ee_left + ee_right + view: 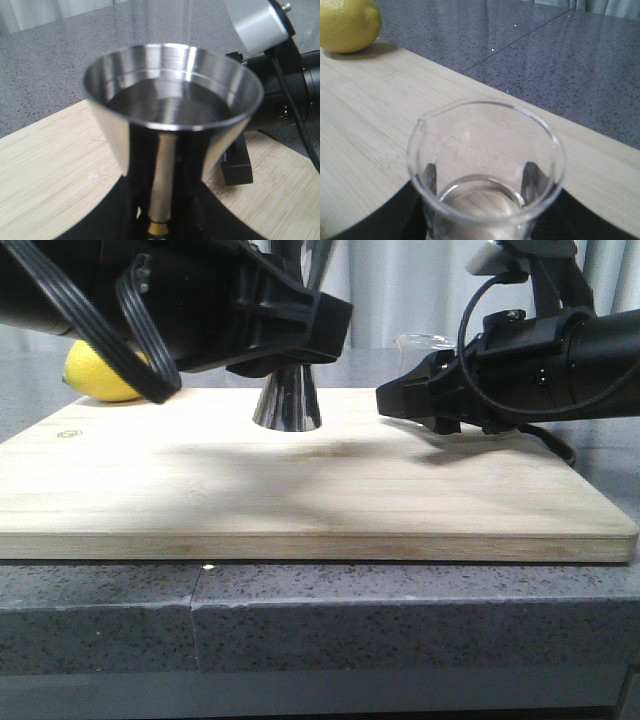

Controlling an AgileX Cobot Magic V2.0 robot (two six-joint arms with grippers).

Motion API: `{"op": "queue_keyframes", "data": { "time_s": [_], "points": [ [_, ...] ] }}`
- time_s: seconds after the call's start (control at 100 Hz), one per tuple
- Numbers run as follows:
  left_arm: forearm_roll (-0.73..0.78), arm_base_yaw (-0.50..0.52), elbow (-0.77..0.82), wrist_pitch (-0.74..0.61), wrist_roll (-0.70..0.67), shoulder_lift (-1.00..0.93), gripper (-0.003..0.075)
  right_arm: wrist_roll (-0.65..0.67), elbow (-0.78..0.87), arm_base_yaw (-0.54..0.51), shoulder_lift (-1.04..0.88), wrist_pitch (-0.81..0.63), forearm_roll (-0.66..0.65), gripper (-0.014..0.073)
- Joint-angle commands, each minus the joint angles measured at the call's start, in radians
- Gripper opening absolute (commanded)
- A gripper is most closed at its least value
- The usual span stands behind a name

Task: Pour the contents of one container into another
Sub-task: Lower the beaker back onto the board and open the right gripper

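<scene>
Glass beaker (485,175) stands upright between the right gripper's (392,400) closed fingers (532,181), at three o'clock on the wooden board (300,490) near its far edge. Steel jigger (287,400) stands at twelve o'clock, the left gripper (290,325) clamped at its waist. Bare board lies between them and toward six. A lemon (105,370) sits at ten o'clock.

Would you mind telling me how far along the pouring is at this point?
Apparently done: the jigger holds liquid and the beaker looks nearly empty and upright. In hand: left gripper grips the jigger, right gripper the beaker. Left: releasing both.
</scene>
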Motion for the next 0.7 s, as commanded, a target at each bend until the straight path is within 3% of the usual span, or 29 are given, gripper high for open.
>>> {"op": "queue_keyframes", "data": {
  "time_s": [0.0, 0.21, 0.44, 0.69],
  "points": [
    [0.002, 0.001, -0.028, -0.087, 0.000, -0.039, -0.0019, -0.008, -0.018, -0.007, -0.031, -0.059, -0.002, 0.0151],
    [0.002, 0.001, -0.028, -0.087, 0.000, -0.039, -0.0019, -0.008, -0.018, -0.007, -0.031, -0.059, -0.002, 0.0355],
    [0.004, 0.001, -0.028, -0.087, 0.000, -0.039, -0.0019, -0.008, -0.018, -0.007, -0.035, -0.055, -0.002, 0.0396],
    [0.004, 0.001, -0.028, -0.087, 0.000, -0.039, -0.0019, -0.008, -0.018, -0.007, -0.086, -0.067, 0.024, 0.0531]
  ]
}}
